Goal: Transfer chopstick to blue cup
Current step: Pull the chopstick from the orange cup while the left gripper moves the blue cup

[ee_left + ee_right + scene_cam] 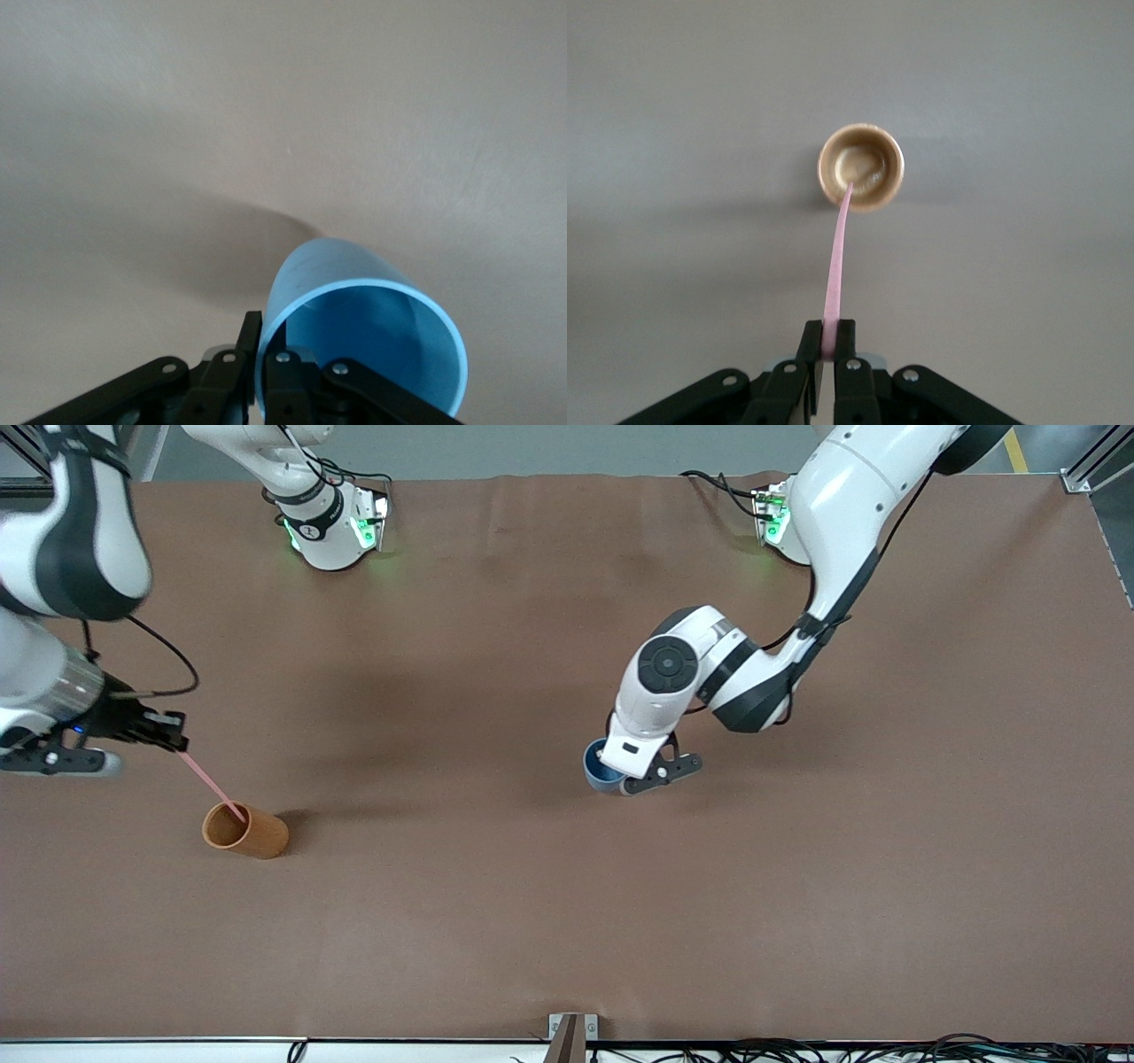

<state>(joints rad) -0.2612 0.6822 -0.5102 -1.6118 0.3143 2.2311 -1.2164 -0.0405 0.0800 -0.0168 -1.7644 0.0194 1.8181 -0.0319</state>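
My right gripper [180,746] is shut on the top end of the pale pink chopstick [211,784], over the table at the right arm's end. The chopstick's lower end is inside the orange-brown cup [245,831]. In the right wrist view the chopstick [835,270] runs from my fingers [829,335] down into that cup [860,166]. My left gripper [611,772] is shut on the rim of the blue cup [598,769] near the table's middle. In the left wrist view one finger is inside the blue cup [354,305] and one outside, pinching its wall [262,354].
The brown table mat [567,921] is bare apart from the two cups. The orange-brown cup stands far from the blue cup, toward the right arm's end and nearer the front camera. Cables and a bracket [572,1036] lie at the table's front edge.
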